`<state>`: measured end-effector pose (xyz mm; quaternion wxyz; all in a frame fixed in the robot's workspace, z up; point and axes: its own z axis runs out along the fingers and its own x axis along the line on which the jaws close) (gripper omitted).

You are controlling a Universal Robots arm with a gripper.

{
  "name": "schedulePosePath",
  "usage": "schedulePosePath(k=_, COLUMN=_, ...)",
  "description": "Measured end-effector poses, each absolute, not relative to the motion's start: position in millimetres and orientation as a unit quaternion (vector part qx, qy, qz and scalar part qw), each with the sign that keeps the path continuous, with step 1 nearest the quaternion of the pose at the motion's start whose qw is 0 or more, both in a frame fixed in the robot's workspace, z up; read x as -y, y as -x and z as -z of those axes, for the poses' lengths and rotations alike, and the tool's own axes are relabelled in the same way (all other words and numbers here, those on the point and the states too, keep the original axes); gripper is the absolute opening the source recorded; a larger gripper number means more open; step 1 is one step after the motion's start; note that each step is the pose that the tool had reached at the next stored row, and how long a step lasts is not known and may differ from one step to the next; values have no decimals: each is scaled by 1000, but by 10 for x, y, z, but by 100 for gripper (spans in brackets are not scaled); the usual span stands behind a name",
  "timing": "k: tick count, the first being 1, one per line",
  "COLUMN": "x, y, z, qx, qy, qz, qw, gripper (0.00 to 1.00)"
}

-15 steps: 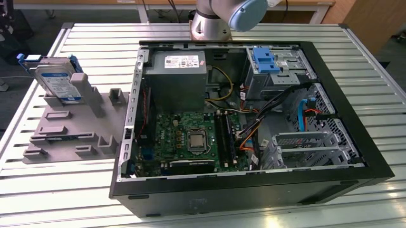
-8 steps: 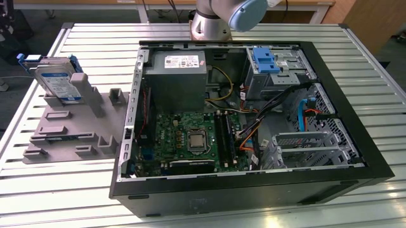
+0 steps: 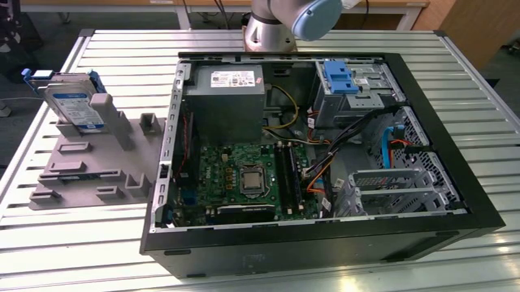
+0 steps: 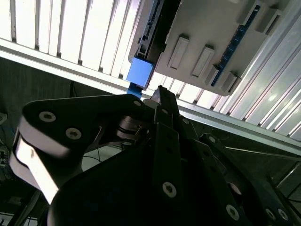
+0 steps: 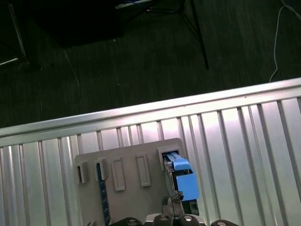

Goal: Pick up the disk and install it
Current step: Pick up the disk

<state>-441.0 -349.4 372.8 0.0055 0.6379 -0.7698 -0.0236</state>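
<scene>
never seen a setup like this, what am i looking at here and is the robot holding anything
It is a robot arm standing at the far edge of a slatted metal table. The exterior view looks down on the scene from a camera off the arm; both wrist views come from cameras riding on the arm. On the table lie an open computer case and, at the exterior view's left, a grey block. The disk stands in that block; nothing grips it.
</scene>
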Motion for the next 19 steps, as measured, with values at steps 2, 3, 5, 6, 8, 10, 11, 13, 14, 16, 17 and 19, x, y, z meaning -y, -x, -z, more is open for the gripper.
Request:
schedulePosePath(k=2, x=3450, y=4410, z=-3720, qx=770, qy=-638, qz=22, qw=7, gripper=11)
schedulePosePath(k=3, x=3427, y=4410, z=-3715, qx=770, qy=-638, qz=22, qw=7, gripper=11)
schedulePosePath(k=5, x=3402, y=4410, z=-3699, qx=770, qy=-638, qz=21, qw=7, gripper=17)
schedulePosePath(k=6, x=3398, y=4411, z=-3690, qx=769, qy=-639, qz=21, qw=7, gripper=23)
schedulePosePath(k=8, x=3396, y=4410, z=-3669, qx=763, qy=-646, qz=21, qw=8, gripper=29)
schedulePosePath(k=10, x=3395, y=4410, z=-3648, qx=752, qy=-659, qz=21, qw=8, gripper=41)
schedulePosePath(k=11, x=3395, y=4410, z=-3644, qx=750, qy=-661, qz=21, qw=8, gripper=41)
schedulePosePath(k=13, x=3395, y=4410, z=-3644, qx=750, qy=-662, qz=21, qw=8, gripper=47)
schedulePosePath(k=14, x=3395, y=4410, z=-3643, qx=750, qy=-662, qz=21, qw=8, gripper=47)
schedulePosePath(k=16, x=3395, y=4410, z=-3642, qx=750, qy=-662, qz=21, qw=8, gripper=47)
schedulePosePath(k=17, x=3396, y=4410, z=-3642, qx=750, qy=-662, qz=21, qw=8, gripper=47)
schedulePosePath(k=19, x=3395, y=4410, z=-3639, qx=750, qy=-662, qz=21, qw=8, gripper=47)
